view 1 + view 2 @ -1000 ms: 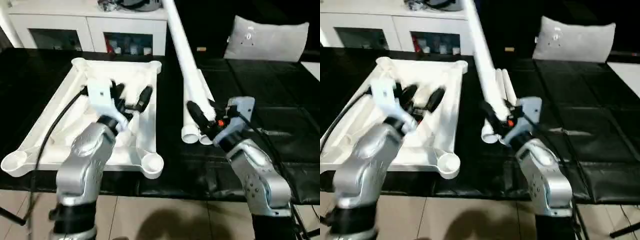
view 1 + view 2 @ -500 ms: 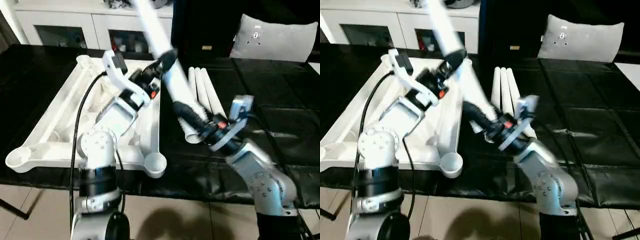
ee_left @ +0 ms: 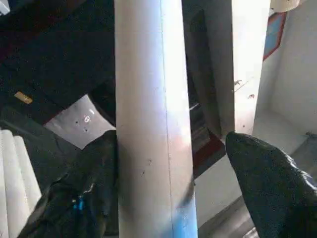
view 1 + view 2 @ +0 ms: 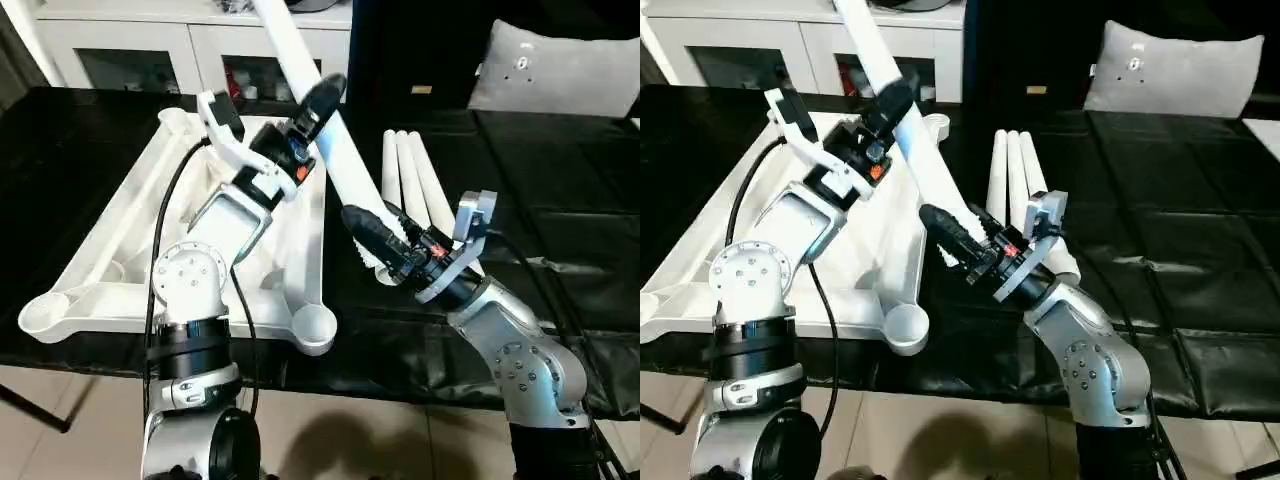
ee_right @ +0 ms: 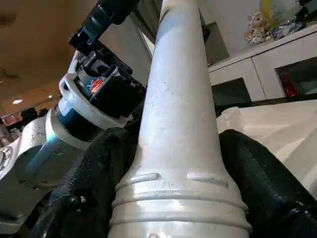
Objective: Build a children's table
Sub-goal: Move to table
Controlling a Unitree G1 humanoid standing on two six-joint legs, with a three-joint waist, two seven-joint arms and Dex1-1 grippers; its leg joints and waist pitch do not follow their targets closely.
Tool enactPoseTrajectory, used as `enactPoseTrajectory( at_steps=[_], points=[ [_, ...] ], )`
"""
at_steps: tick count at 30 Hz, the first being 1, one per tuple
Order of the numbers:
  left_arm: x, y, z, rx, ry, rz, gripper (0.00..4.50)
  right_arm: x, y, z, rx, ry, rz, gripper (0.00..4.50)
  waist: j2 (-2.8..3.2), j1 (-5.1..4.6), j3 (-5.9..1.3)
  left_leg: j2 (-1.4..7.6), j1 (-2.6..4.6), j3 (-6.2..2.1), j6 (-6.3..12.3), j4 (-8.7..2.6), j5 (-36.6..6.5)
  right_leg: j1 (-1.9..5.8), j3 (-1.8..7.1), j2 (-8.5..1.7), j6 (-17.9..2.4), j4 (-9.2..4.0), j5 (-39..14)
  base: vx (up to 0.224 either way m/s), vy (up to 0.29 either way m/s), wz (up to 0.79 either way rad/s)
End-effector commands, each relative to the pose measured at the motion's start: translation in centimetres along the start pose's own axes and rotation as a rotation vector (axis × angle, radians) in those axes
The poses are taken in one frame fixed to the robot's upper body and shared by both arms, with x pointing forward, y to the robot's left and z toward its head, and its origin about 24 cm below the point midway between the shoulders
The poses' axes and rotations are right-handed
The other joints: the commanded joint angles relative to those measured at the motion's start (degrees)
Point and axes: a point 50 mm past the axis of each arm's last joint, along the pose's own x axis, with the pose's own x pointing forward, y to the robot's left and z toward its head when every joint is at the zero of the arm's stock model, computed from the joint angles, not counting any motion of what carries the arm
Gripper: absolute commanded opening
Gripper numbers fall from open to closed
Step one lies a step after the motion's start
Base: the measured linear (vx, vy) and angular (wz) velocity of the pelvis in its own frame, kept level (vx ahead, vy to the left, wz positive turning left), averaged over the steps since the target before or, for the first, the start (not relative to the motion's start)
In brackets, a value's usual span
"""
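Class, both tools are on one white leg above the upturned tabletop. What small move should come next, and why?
Probably swing the leg upright: it slants, right tool at its wide end, left tool higher up, and the nearest corner socket is open.

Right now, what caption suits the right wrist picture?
Black fingers grip a white table leg at its ringed end.

- Left gripper (image 4: 318,103) raised on an outstretched arm, black fingers either side of a white leg (image 4: 300,60).
- Right gripper (image 4: 368,235) (arm bent, lower) clamps the leg's wide end.
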Motion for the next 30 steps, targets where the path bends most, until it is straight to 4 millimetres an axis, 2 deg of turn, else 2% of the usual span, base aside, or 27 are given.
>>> enactPoseTrajectory(
  at_steps=[1,4,5,6,9,10,11,14,16,17,18,21,23,26,27,28,29,30],
  points=[
    [0.8,-1.1,-0.3,-0.028,-0.003,-0.066,3.40,0.3,-0.1,0.2,-0.025,-0.001,-0.006,2.74,0.38,0.38,-4.06,3.85,-0.21,-0.95,3.37,-4.27,0.23,3.62,3.07,-5.20,-14.36,-3.40,-0.98,0.000,0.000,0.00],
    [0.9,-1.1,-0.3,-0.017,0.003,-0.072,3.09,0.4,-0.3,0.1,-0.038,0.007,-0.015,2.74,0.75,0.34,-4.04,3.88,-0.33,-0.99,3.43,-4.24,0.09,3.67,2.97,-5.23,-14.45,-3.44,-0.55,0.000,0.000,0.00],
    [1.0,-1.0,-0.3,0.000,0.010,-0.068,3.09,0.6,-0.4,0.0,-0.042,0.010,-0.018,2.74,1.04,0.40,-4.04,3.86,-0.33,-1.05,3.49,-4.27,0.04,3.69,2.93,-5.19,-14.42,-3.39,-0.83,0.000,0.000,0.00],
    [1.0,-1.0,-0.4,0.007,0.012,-0.066,2.99,0.6,-0.4,0.0,-0.044,0.012,-0.019,2.74,0.86,0.30,-4.06,3.84,-0.36,-1.01,3.59,-4.26,0.07,3.74,2.92,-5.17,-14.29,-3.42,-1.07,0.000,0.000,0.00],
    [1.0,-0.9,-0.4,0.017,0.012,-0.063,2.75,0.7,-0.5,0.0,-0.050,0.018,-0.022,2.74,1.03,0.36,-4.07,3.91,-0.40,-1.01,3.81,-4.22,0.52,3.69,2.91,-5.22,-14.26,-3.37,-1.14,0.000,0.000,0.00],
    [1.0,-0.8,-0.1,0.033,0.004,-0.060,2.65,0.7,-0.4,-0.1,-0.061,0.035,-0.015,2.74,0.84,0.42,-4.08,3.89,-0.40,-1.00,4.01,-4.25,0.72,3.73,2.89,-5.25,-14.20,-3.37,-1.45,0.000,0.000,0.00],
    [0.9,-0.8,-0.1,0.034,0.003,-0.060,2.60,0.7,-0.4,-0.1,-0.068,0.044,-0.006,2.74,1.09,0.45,-4.08,3.97,-0.33,-0.97,3.99,-4.20,0.69,3.63,2.88,-5.24,-14.05,-3.38,-1.71,0.000,0.000,0.00],
    [0.6,-0.6,-0.3,0.042,0.004,-0.049,2.38,0.6,-0.5,-0.2,-0.077,0.061,0.005,2.74,1.22,0.58,-4.14,3.99,-0.36,-0.96,3.99,-4.14,0.71,3.63,2.88,-5.24,-14.06,-3.37,-1.19,0.000,0.000,0.00],
    [0.3,-0.7,-0.5,0.051,0.004,-0.048,2.23,0.5,-0.7,-0.2,-0.083,0.071,0.008,2.74,1.10,0.68,-4.20,4.04,-0.39,-1.00,4.11,-4.16,0.63,3.70,2.85,-5.34,-14.31,-3.27,-1.13,0.000,0.000,0.00],
    [0.1,-0.6,-0.5,0.055,0.006,-0.044,2.19,0.5,-0.8,-0.3,-0.086,0.078,0.009,2.74,0.69,0.69,-4.16,4.04,-0.51,-0.92,4.27,-4.16,0.84,3.75,2.87,-5.33,-14.43,-3.30,-0.88,0.000,0.000,0.00],
    [0.0,-0.5,-0.5,0.068,0.011,-0.035,2.08,0.5,-1.0,-0.4,-0.091,0.087,0.009,2.74,0.87,0.80,-4.20,4.02,-0.50,-0.92,4.35,-4.11,0.95,3.74,2.89,-5.40,-14.54,-3.21,-0.85,0.000,0.000,0.00],
    [-0.2,-0.4,-0.2,0.096,0.010,-0.022,1.87,0.6,-1.1,-0.4,-0.092,0.092,0.009,2.74,0.10,0.98,-4.12,4.05,-0.43,-0.79,4.79,-4.19,1.34,3.60,2.86,-5.37,-14.00,-3.34,-2.68,0.000,0.000,0.00],
    [-0.5,-0.3,0.4,0.136,-0.022,0.003,1.85,0.6,-1.1,-0.4,-0.092,0.101,0.023,2.74,0.47,1.31,-4.11,4.13,-0.26,-0.79,4.67,-4.18,1.03,3.31,2.87,-5.39,-13.53,-3.44,-4.49,0.000,0.000,0.00],
    [-0.7,-0.2,0.6,0.161,-0.031,0.018,1.82,0.5,-1.2,-0.4,-0.101,0.111,0.029,2.74,0.63,1.71,-4.24,4.27,-0.30,-0.86,4.69,-4.08,2.11,3.24,2.89,-5.39,-13.55,-3.15,-2.52,0.000,0.000,0.00],
    [-0.8,-0.1,0.6,0.179,-0.029,0.022,1.81,0.5,-1.3,-0.5,-0.107,0.116,0.031,2.74,1.20,1.86,-4.26,4.26,-0.26,-0.93,4.72,-4.01,2.24,3.12,2.86,-5.37,-13.59,-3.06,-2.14,0.000,0.000,0.00],
    [-1.2,0.1,0.3,0.200,-0.024,0.018,1.81,0.3,-1.4,-0.7,-0.111,0.124,0.035,2.74,-0.90,1.51,-4.27,4.18,-0.39,-0.58,5.25,-4.11,2.20,3.34,2.93,-5.30,-13.41,-3.42,-1.72,0.000,0.000,0.00],
    [-1.2,0.2,0.3,0.206,-0.022,0.027,1.81,0.3,-1.4,-0.7,-0.117,0.130,0.029,2.74,0.07,2.00,-4.27,4.13,-0.49,-0.68,5.34,-4.07,3.39,3.37,2.88,-5.48,-13.56,-2.90,-1.33,0.000,0.000,0.00],
    [-1.3,0.3,0.3,0.236,-0.014,0.046,1.81,0.0,-1.3,-0.7,-0.110,0.144,0.032,2.74,-1.57,1.69,-4.18,4.23,-0.53,-0.44,5.66,-4.17,3.42,3.36,2.88,-5.40,-13.08,-3.28,-1.70,0.000,0.000,0.00]
  ],
)
